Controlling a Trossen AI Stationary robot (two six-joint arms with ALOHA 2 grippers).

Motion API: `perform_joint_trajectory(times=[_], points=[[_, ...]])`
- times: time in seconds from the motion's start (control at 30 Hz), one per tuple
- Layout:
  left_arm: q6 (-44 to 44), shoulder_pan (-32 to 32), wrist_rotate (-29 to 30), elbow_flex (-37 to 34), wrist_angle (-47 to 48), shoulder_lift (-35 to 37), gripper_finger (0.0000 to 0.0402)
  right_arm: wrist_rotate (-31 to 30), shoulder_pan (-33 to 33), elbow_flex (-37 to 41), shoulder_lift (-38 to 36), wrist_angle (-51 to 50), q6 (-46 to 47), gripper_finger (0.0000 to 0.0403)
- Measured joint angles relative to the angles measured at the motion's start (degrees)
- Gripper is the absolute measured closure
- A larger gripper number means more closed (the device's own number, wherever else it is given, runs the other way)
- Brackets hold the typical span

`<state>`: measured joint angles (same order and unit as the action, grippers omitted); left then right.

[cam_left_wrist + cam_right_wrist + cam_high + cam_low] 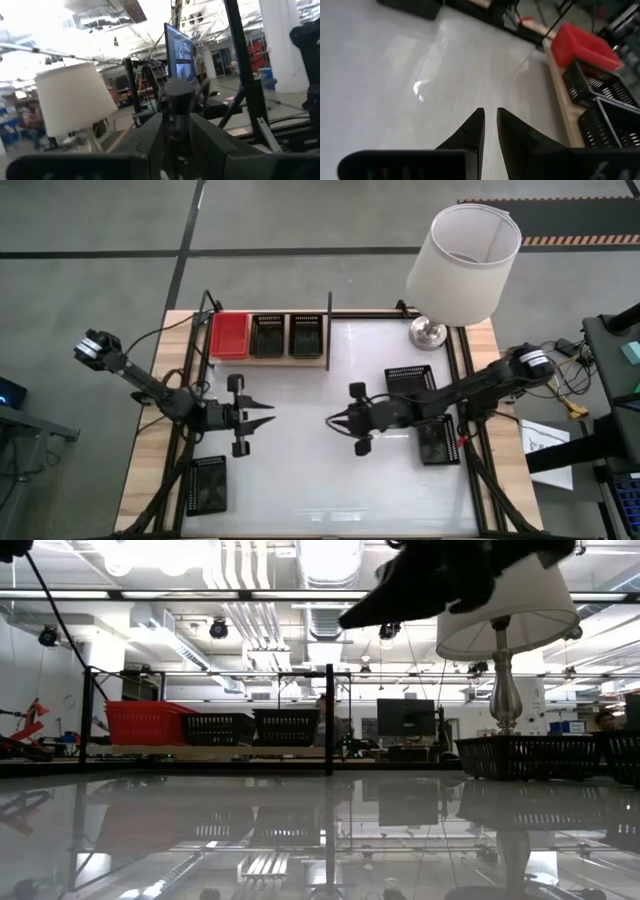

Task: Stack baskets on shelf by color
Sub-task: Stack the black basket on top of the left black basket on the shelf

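Note:
The light-wood shelf (268, 360) lies at the table's far edge. A red basket (229, 335) and two black baskets (267, 336) (305, 336) sit on it side by side; the low view shows the red basket (148, 724) and the black ones (218, 728) (286, 726). More black baskets rest on the table: two at the right (410, 380) (437, 443) and one at the near left (208, 483). My left gripper (270, 414) hovers open over the table's middle left. My right gripper (332, 420) (490, 112) faces it, empty, with only a narrow slit between its fingers.
A lamp with a white shade (462, 265) and a metal foot (428, 332) stands at the far right corner. Black frame rails (462, 395) run along both table sides. Glossy white tabletop (300, 480) lies between and in front of the two grippers.

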<state>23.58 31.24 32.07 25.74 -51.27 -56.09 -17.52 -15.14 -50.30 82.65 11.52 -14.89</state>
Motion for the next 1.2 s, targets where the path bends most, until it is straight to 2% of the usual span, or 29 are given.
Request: perform_joint_trajectory(times=[0.13, 0.3, 0.47, 0.53, 0.6, 0.67, 0.83, 0.93, 1.03, 1.1, 1.2], points=[[-6.89, 0.01, -0.96, 0.02, -3.09, -4.30, 0.0322, 1.23, 0.00, 6.45, -3.87, 7.79, -2.25, 0.0360], [-21.18, 0.15, -1.79, 0.62, -5.10, -13.41, 0.0322, 4.09, 0.16, 11.22, -9.30, 13.10, -6.03, 0.0360], [-30.32, 2.10, -1.79, 6.26, -4.33, -22.74, 0.0322, 4.26, 0.16, 13.90, -14.34, 13.66, -7.24, 0.0360], [-32.12, 3.72, -1.77, 9.51, 0.13, -24.75, 0.0322, 4.27, 0.16, 14.77, -15.62, 13.71, -7.22, 0.0360], [-35.66, 5.51, -1.81, 13.84, 8.72, -25.63, 0.0322, 4.29, 0.16, 15.70, -16.69, 13.65, -7.22, 0.0360], [-41.69, 7.10, -1.08, 19.03, 21.17, -25.98, 0.0322, 4.49, 0.16, 16.53, -17.15, 13.72, -7.19, 0.0360], [-66.53, 11.02, -0.77, 35.94, 62.58, -29.23, 0.0322, 4.49, 0.16, 18.07, -17.12, 13.64, -5.58, 0.0360], [-80.77, 15.00, -9.05, 46.46, 84.37, -33.33, 0.0324, 4.58, 0.16, 18.51, -17.03, 13.51, -5.19, 0.0360], [-90.82, 18.94, -19.13, 55.05, 100.21, -37.70, 0.0336, 6.43, 0.16, 18.53, -17.01, 13.76, -5.18, 0.0360], [-96.69, 21.22, -25.29, 58.95, 105.63, -40.18, 0.0345, 7.43, 0.16, 18.53, -17.01, 14.13, -5.19, 0.0360], [-104.12, 24.88, -30.89, 60.88, 106.70, -42.68, 0.0355, 7.50, 0.16, 18.53, -17.01, 14.13, -5.10, 0.0360]])
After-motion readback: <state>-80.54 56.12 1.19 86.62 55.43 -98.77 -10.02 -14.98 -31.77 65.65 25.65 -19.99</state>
